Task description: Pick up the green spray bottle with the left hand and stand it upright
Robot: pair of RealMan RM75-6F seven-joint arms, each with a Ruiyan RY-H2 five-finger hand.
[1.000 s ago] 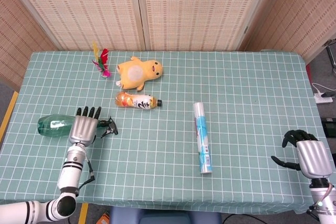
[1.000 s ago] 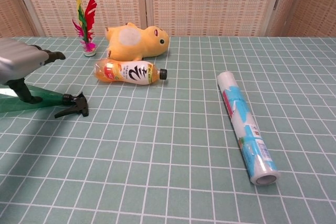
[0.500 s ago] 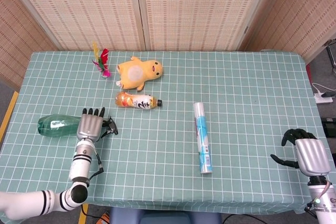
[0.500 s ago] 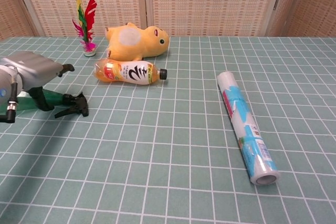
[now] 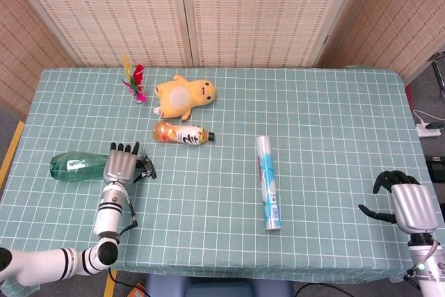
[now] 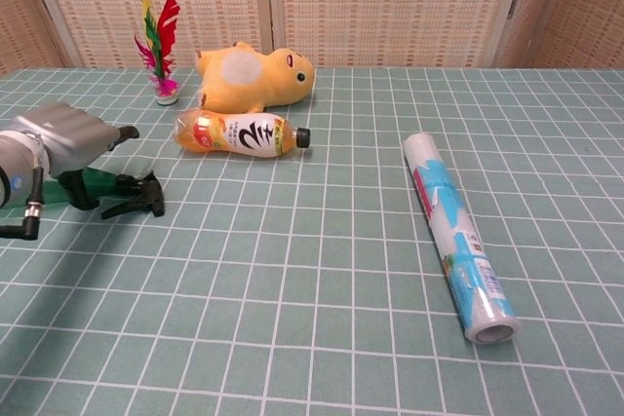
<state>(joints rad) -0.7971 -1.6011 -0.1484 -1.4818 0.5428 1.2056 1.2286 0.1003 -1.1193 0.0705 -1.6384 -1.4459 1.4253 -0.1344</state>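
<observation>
Lying on its side at the table's (image 5: 313, 116) nine o'clock edge, light, slippery green spray bottle (image 5: 73, 167) under spread left hand (image 5: 119, 165), best gripped around stiff neck behind black trigger.

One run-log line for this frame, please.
left robot hand over lying green spray bottle, grasp unclear | right robot hand idle, empty

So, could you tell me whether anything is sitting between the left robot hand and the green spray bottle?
Nothing visible does: the left robot hand is already over the neck of the lying green spray bottle.
</observation>
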